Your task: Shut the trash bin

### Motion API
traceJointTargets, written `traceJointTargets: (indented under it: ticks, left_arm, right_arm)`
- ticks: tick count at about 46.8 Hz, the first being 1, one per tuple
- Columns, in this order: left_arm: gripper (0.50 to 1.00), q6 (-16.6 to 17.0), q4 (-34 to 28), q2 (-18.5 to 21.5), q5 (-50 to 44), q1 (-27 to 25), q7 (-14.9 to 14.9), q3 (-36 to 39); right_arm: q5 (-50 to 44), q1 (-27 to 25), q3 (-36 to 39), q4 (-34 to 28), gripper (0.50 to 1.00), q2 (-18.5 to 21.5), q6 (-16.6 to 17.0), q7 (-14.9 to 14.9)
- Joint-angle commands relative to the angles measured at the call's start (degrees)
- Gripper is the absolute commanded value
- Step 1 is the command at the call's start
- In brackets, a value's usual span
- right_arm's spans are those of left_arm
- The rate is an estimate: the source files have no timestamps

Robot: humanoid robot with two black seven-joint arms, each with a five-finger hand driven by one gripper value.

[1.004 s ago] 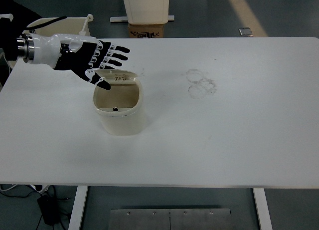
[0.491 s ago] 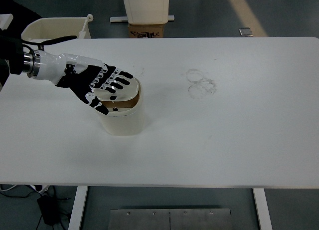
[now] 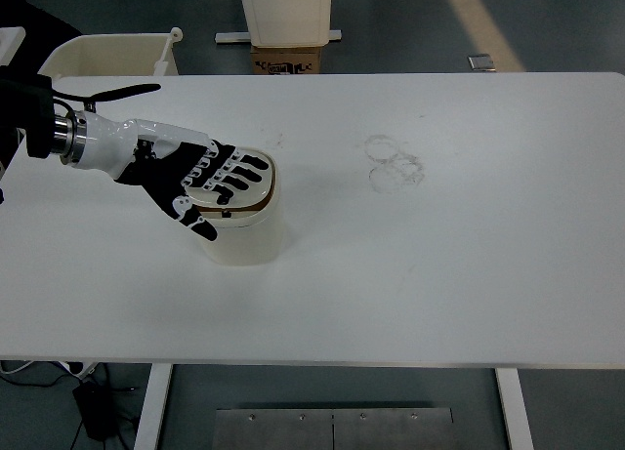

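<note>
A small cream trash bin stands on the white table, left of centre. My left hand lies flat on top of the bin with fingers spread, palm down, pressing on the cream lid. The lid is nearly level; a thin dark gap shows along its near rim. The hand covers most of the lid. The right arm is out of view.
Faint ring marks are on the table right of the bin. A cream bin stands beyond the table's far left corner. A white unit over a cardboard box stands behind the far edge.
My left hand came down and toward me onto the bin. The lid, raised at the back a second ago, has swung down over the opening under the hand.
</note>
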Motion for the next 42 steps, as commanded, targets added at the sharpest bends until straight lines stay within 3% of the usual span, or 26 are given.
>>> traceJointTargets:
  ticks: [1,42]
  left_arm:
    - [1.000,0.0,-0.1,0.0,0.0,0.1,0.0,0.0]
    - [1.000,0.1,-0.1,0.2,0.0,1.2,-0.1,0.1]
  right_arm:
    - [0.0,0.0,0.0,0.0,0.991,0.0,-0.1,0.0]
    - [0.0,0.0,0.0,0.0,0.991,0.0,0.0,0.0]
